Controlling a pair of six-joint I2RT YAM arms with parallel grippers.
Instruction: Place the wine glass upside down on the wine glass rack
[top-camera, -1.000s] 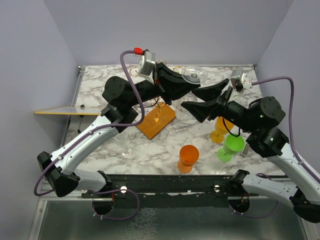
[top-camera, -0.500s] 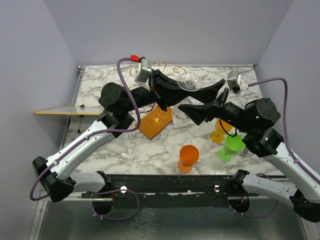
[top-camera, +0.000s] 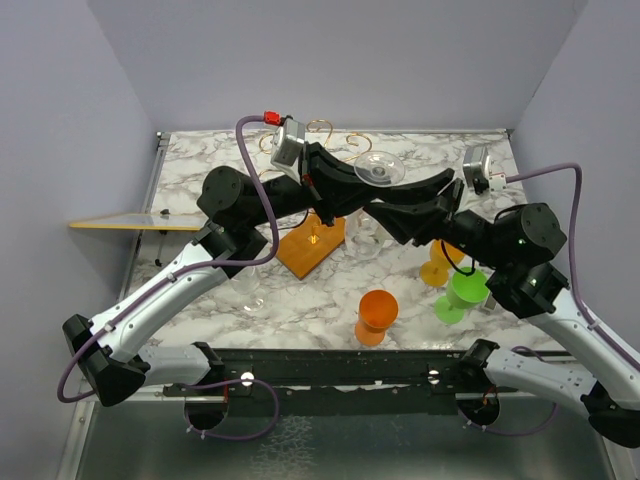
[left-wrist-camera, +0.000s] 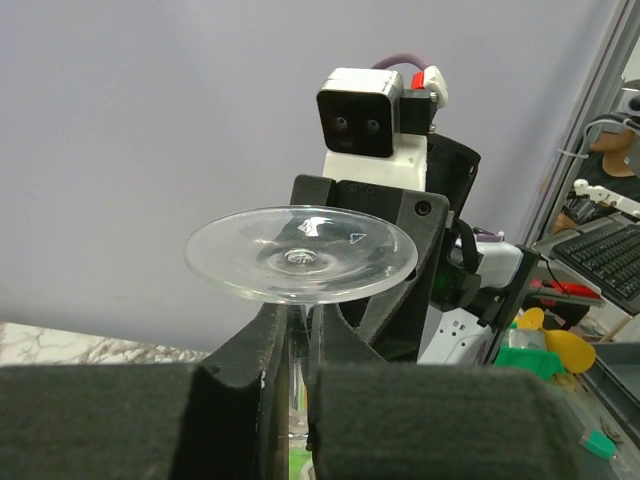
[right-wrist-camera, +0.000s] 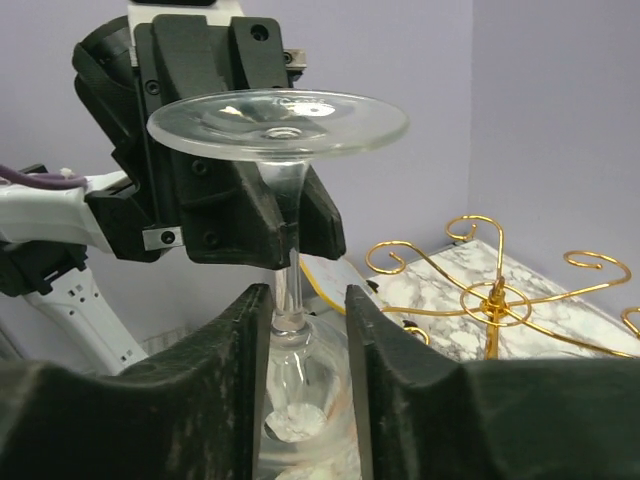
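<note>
The clear wine glass (top-camera: 379, 167) hangs upside down in the air, foot up, over the table's middle. My left gripper (top-camera: 362, 195) is shut on its stem, just under the foot (left-wrist-camera: 300, 255). My right gripper (top-camera: 388, 215) comes in from the right, open. Its jaws straddle the stem where it meets the bowl (right-wrist-camera: 290, 330), with a gap showing beside the stem. The wine glass rack (top-camera: 312, 245), gold scroll wires on an orange-brown wooden base, stands just left of and below the glass. Its wires (right-wrist-camera: 495, 300) show at the right of the right wrist view.
An orange cup (top-camera: 377, 315), a green cup (top-camera: 462, 292) and a yellow-orange cup (top-camera: 438, 262) stand at the near right. Another clear glass (top-camera: 248, 290) stands near the left arm. A thin yellow-edged board (top-camera: 130, 222) juts out at the left edge.
My right gripper has stayed at the glass and its jaws have narrowed around the stem. The left gripper has kept its hold, and the glass has barely shifted.
</note>
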